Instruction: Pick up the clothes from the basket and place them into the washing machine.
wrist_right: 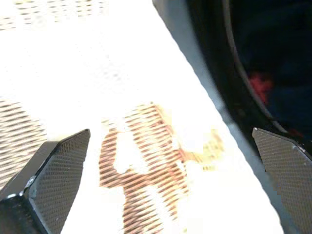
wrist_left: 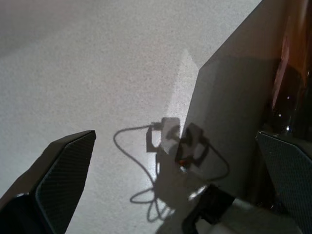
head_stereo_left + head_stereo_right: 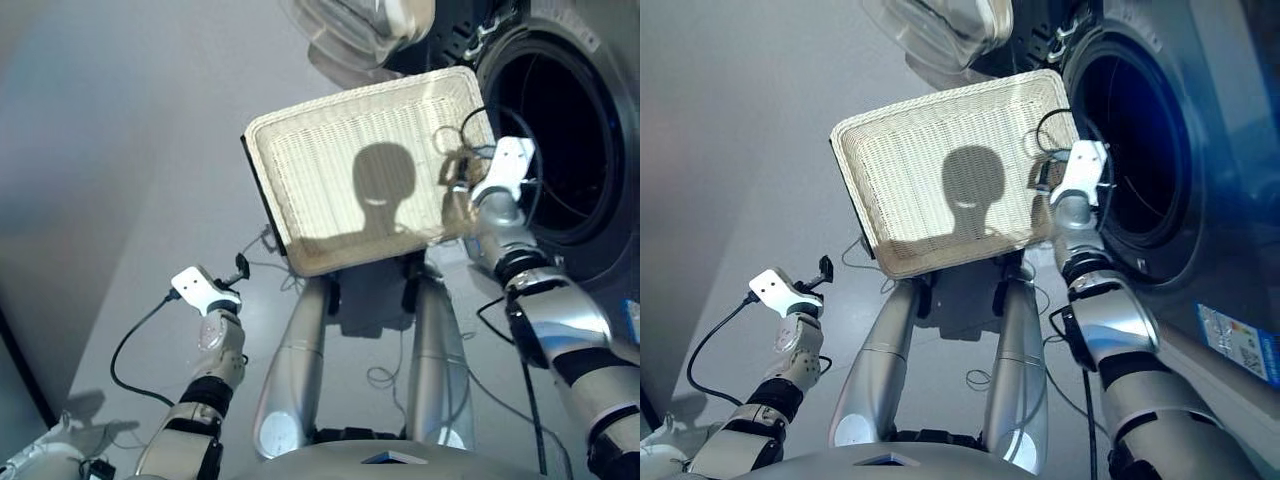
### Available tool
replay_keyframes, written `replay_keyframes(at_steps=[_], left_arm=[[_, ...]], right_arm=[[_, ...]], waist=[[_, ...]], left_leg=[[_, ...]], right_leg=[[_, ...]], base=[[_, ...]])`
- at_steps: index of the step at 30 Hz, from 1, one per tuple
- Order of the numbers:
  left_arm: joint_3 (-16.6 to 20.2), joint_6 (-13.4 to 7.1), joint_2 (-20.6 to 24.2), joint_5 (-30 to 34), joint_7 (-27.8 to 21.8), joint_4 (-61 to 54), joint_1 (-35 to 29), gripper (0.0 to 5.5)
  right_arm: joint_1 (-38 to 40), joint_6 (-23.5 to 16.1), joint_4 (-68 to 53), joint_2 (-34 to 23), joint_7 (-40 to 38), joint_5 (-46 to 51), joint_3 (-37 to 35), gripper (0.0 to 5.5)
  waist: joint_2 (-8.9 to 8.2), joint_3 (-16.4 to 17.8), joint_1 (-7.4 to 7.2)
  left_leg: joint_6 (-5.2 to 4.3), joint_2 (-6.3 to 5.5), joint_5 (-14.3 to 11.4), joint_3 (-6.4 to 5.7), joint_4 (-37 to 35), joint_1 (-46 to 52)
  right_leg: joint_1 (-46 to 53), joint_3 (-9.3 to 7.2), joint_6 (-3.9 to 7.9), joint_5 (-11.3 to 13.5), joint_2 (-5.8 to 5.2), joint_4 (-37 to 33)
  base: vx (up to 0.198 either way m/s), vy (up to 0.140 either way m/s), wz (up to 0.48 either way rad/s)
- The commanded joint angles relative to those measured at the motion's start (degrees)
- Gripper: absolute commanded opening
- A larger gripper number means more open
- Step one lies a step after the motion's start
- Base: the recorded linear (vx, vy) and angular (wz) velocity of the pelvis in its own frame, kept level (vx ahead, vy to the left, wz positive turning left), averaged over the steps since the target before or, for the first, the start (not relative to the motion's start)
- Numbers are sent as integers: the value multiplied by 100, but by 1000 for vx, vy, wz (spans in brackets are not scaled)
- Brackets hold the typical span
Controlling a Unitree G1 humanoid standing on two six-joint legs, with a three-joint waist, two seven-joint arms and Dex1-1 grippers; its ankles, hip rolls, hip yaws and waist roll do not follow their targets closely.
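Note:
The cream woven basket sits in front of the washing machine with no clothes showing in it, only a shadow. My right gripper hovers open over the basket's right end, next to the round drum hole. In the right wrist view a red bit of cloth and dark blue cloth lie inside the drum, past its dark rim. My left gripper hangs open and holds nothing, low at the left over the floor, apart from the basket.
The clear-glass porthole door stands swung open beyond the basket's far edge. A black cable trails from my left wrist. Grey floor spreads to the left of the basket.

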Motion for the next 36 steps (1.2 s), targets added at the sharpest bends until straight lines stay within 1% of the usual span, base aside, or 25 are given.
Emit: replay_keyframes(at_steps=[1,4,5,9,10,11,12,13,14,16,19,21,22,23,25,29,32,33,35,36], left_arm=[[184,-237,45,275,-4,362,27,550],[124,-217,18,675,-25,644,74,550],[127,-204,2,763,-23,732,89,550],[85,-218,-71,1126,-86,936,259,550],[84,-218,-71,1127,-85,935,263,550],[66,-220,-114,1427,-38,1130,327,550],[61,-208,-128,1502,-31,1192,347,550],[57,-208,-131,1622,-10,1244,382,550],[68,-208,-142,1673,-19,1268,419,550],[53,-144,-135,1850,-111,1409,531,550],[4,-55,-121,2282,-139,1605,712,550],[27,23,-146,2467,-183,1769,849,550],[38,25,-149,2541,-160,1802,915,550],[27,46,-166,2633,-211,1833,970,550],[20,86,-207,2712,-312,1879,1054,550],[4,132,-250,2948,-405,1952,1204,550],[45,212,-308,2929,-421,1968,1285,550],[31,219,-315,3007,-412,2003,1278,550],[9,232,-333,3214,-395,2074,1311,550],[17,254,-341,3256,-393,2094,1334,550]], right_arm=[[286,-433,-277,-176,118,62,4,550],[777,-427,-238,54,150,-2,-85,550],[939,-434,-235,150,151,12,-134,550],[1751,-427,-261,529,243,-45,-192,550],[1756,-426,-265,531,240,-47,-191,550],[2152,-425,-250,633,270,-125,-227,550],[2303,-415,-278,675,269,-183,-198,550],[2489,-408,-301,736,248,-243,-203,550],[2654,-399,-299,774,244,-260,-231,550],[2963,-368,-328,790,337,-402,-184,550],[3473,-313,-496,760,494,-583,-186,550],[3754,-264,-492,721,546,-827,-144,550],[3849,-233,-526,713,548,-989,-101,550],[3956,-202,-492,693,525,-1249,-29,550],[4117,-127,-351,685,538,-1419,-79,550],[4403,-20,-77,702,579,-1818,-72,550],[4533,20,-102,678,508,-2009,-96,550],[4557,27,-85,686,516,-1996,-111,550],[4672,48,15,704,536,-2008,-167,550],[4709,52,50,713,546,-1992,-200,550]], waist=[[156,-264,132],[81,-348,104],[43,-353,80],[-69,-467,37],[-69,-461,38],[-114,-517,11],[-137,-542,5],[-167,-589,-12],[-186,-628,-19],[-231,-691,-40],[-308,-809,-98],[-340,-905,-115],[-355,-980,-125],[-353,-1016,-127],[-358,-1137,-134],[-359,-1396,-125],[-313,-1529,-124],[-313,-1564,-134],[-322,-1642,-125],[-328,-1679,-118]], left_leg=[[-23,-10,449,168,-859,256],[-44,29,498,166,-1108,576],[-32,14,684,196,-1209,631],[-86,83,772,221,-1622,1194],[-86,83,776,221,-1631,1208],[-122,126,848,243,-1921,1555],[-134,128,877,238,-2032,1692],[-154,146,904,258,-2155,1871],[-155,161,911,261,-2250,2054],[-162,178,915,274,-2359,2373],[-181,199,903,301,-2516,2848],[-185,218,916,320,-2655,3155],[-180,217,937,316,-2714,3247],[-182,218,952,324,-2792,3401],[-198,210,973,341,-2895,3596],[-239,200,1008,318,-3055,3948],[-287,215,1161,295,-3296,4119],[-298,228,1167,317,-3326,4155],[-287,244,1117,361,-3290,4296],[-281,242,1090,360,-3264,4355]], right_leg=[[247,-349,103,358,141,-442],[546,-358,122,418,162,-692],[633,-383,78,607,140,-867],[1205,-429,113,696,122,-1279],[1218,-429,113,699,123,-1286],[1529,-453,140,750,125,-1535],[1666,-456,147,761,140,-1621],[1828,-486,160,769,146,-1715],[1979,-485,172,774,155,-1782],[2317,-496,185,773,168,-1880],[2790,-504,200,773,199,-2069],[3099,-493,215,758,229,-2175],[3183,-487,217,749,243,-2207],[3324,-487,218,726,262,-2221],[3578,-504,229,698,292,-2310],[4115,-526,262,667,364,-2635],[4306,-556,269,633,437,-2724],[4371,-557,270,620,452,-2763],[4566,-559,268,604,471,-2821],[4634,-547,266,601,474,-2821]], base=[[0,0,0],[-21,10,-1],[-51,19,-25],[13,0,-11],[0,0,0],[0,0,0],[63,-12,-77],[63,-8,-46],[71,-7,-27],[60,-14,-39],[62,-10,-34],[60,-6,-68],[55,-10,-75],[55,-12,-86],[0,0,0],[55,-37,-21],[0,0,0],[0,0,0],[41,-23,10],[72,-44,38]])
